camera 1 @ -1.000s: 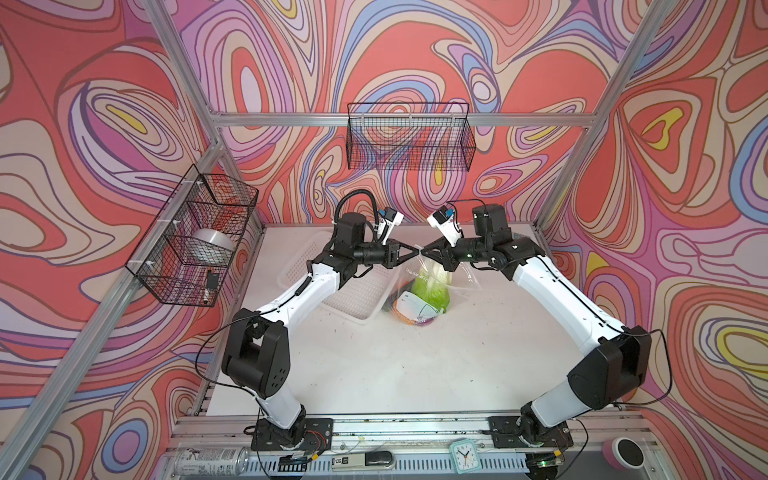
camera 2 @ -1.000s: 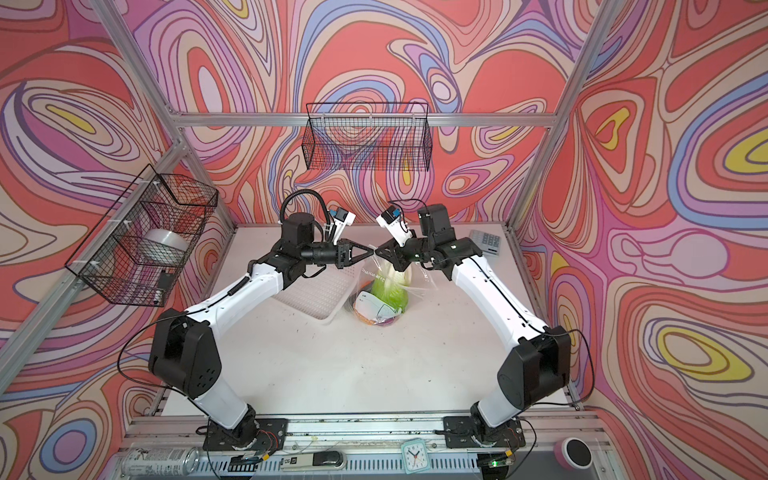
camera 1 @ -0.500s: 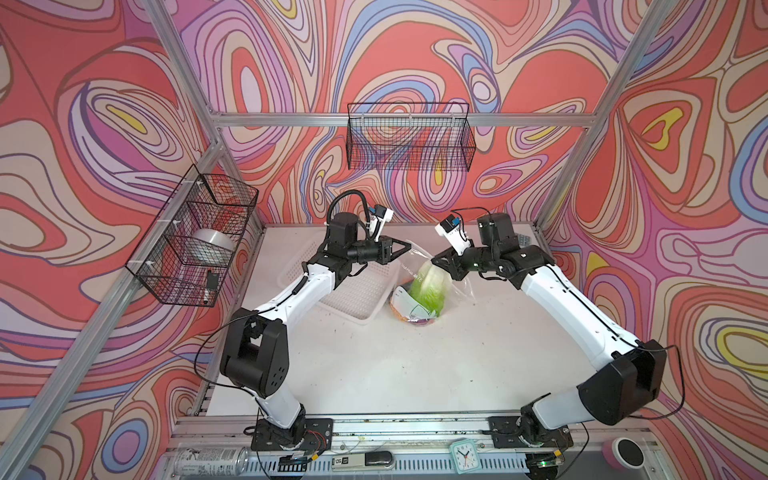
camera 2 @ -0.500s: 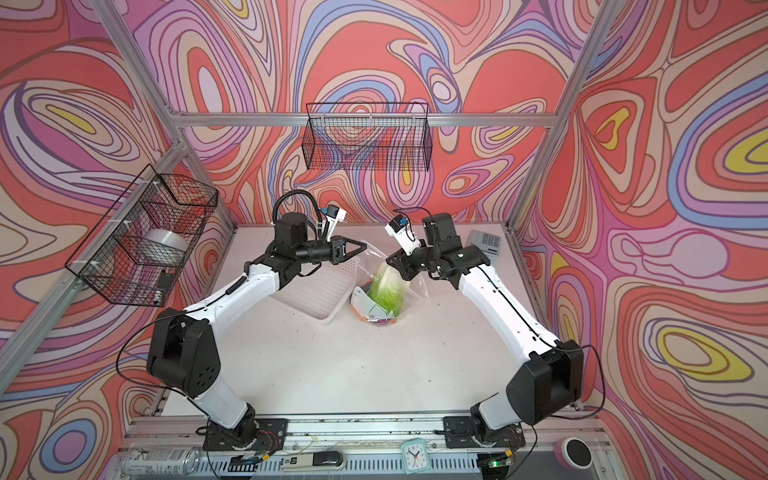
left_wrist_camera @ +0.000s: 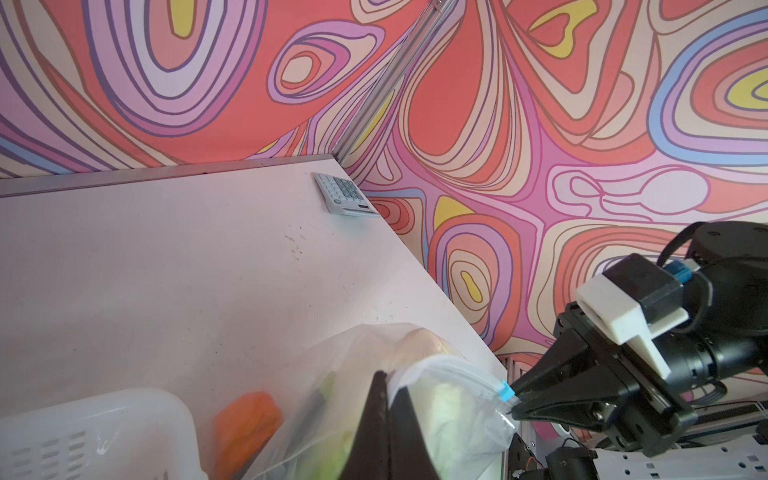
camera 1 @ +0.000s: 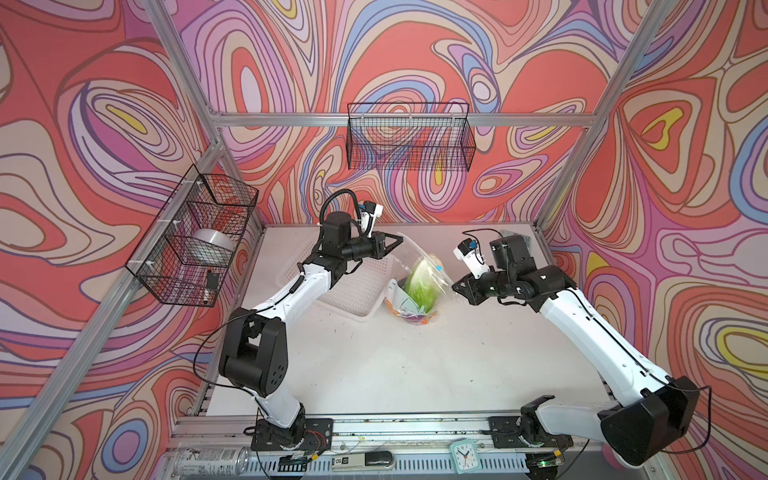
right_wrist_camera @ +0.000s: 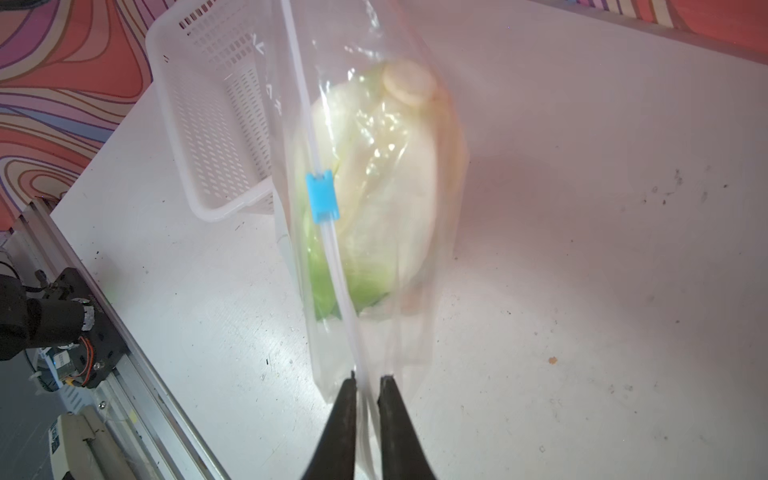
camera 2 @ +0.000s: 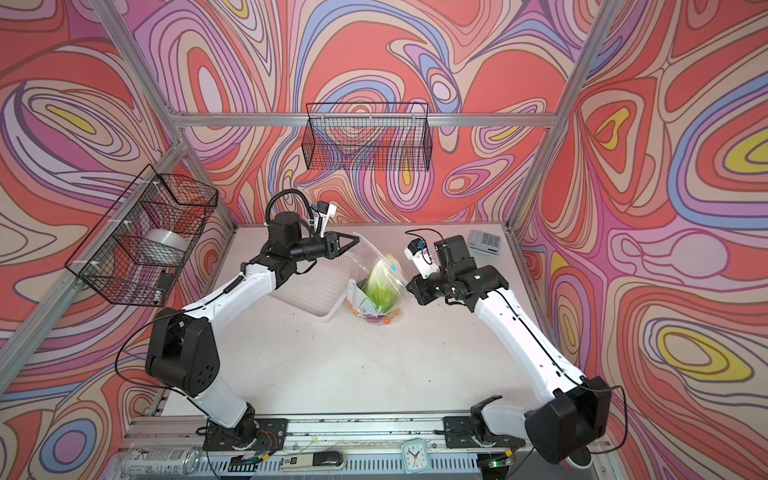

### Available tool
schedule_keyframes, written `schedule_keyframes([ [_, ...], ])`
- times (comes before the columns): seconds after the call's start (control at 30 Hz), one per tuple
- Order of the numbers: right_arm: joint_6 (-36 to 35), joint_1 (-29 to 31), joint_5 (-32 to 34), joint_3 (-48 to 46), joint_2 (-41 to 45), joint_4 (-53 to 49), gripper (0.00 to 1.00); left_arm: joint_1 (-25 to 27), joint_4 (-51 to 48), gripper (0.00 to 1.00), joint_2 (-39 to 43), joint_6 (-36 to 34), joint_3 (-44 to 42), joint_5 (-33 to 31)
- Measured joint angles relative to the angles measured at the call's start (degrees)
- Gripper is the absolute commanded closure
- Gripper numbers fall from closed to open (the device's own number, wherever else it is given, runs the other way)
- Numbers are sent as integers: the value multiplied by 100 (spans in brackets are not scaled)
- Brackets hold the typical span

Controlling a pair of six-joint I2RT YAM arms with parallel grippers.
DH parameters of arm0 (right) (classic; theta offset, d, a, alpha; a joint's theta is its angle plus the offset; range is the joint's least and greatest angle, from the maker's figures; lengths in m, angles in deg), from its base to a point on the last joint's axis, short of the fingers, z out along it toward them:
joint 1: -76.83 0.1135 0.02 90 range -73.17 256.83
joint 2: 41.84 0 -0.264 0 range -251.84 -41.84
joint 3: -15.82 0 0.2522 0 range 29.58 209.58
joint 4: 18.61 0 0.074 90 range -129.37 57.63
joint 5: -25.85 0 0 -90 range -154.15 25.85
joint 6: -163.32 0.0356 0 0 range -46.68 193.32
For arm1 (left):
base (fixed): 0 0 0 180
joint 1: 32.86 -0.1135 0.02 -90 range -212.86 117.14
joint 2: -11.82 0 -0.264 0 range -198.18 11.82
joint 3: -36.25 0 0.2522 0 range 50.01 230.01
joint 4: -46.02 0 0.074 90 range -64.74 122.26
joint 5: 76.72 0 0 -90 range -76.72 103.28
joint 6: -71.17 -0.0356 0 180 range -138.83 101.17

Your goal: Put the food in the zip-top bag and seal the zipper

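Two robot arms stretch the mouth of a clear zip-top bag (camera 1: 405,257) between them above a white table (camera 1: 395,365). The left gripper (camera 1: 401,238), seen in both top views, is clenched on one end of the bag's upper edge, and its dark fingers (left_wrist_camera: 376,415) press together on the plastic in the left wrist view. The right gripper (camera 1: 454,286) meets the other, lower end of that edge, so the edge slopes down from left to right. Its jaws stand a little apart in the right wrist view, with the zipper (right_wrist_camera: 299,91) running into the narrow gap between them. Whether they pinch the strip cannot be told. The light-blue slider (right_wrist_camera: 322,195) sits on the strip, partway along it from the right gripper's tips.

The bag's foot rests on the table, just beside a corner of the white perforated basket (camera 1: 349,291). Inside the bag a green-white napa cabbage (camera 1: 419,284) stands on end, filling most of it. An orange piece (camera 2: 388,321) and a purple piece (camera 2: 376,319) show at the bottom. A calculator (camera 2: 484,241) lies at the table's far right corner, well apart from the bag
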Motion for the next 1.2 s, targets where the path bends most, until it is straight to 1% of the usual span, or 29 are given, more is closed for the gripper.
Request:
schedule_keyframes([
  [0.13, 98, 0, 33, -90, 201, -168, 86, 0, 15, 100, 0, 11, 0, -37],
  [0.2, 136, 0, 46, -133, 291, -232, 84, 0, 37, 100, -2, 33, 0, -35],
  [0.27, 168, 0, 50, -138, 337, -238, 78, 0, 59, 100, -2, 72, 0, -28],
  [0.4, 254, 0, 57, 33, 284, -203, 63, 9, 120, 100, -13, 109, 0, 101],
  [0.47, 282, 0, 63, 260, 166, -142, 59, 42, 116, 100, -17, 90, 2, 179],
  [0.6, 280, 0, 76, 789, -240, 186, 59, 101, 114, 100, -17, 44, 2, 313],
  [0.73, 232, 0, 4, 940, -584, 479, 59, 120, 103, 100, -17, 0, 2, 411],
  [0.83, 190, -4, -210, 984, -785, 568, 60, 120, 68, 100, -17, -31, 2, 439],
  [0.93, 144, -4, -422, 990, -857, 603, 62, 120, 44, 100, -17, -59, 11, 442],
  [1.07, 61, -4, -527, 990, -859, 608, 68, 120, 37, 100, -17, -61, 13, 442],
  [1.2, -13, -4, -520, 960, -859, 610, 68, 120, 35, 100, -17, -61, 13, 442],
])
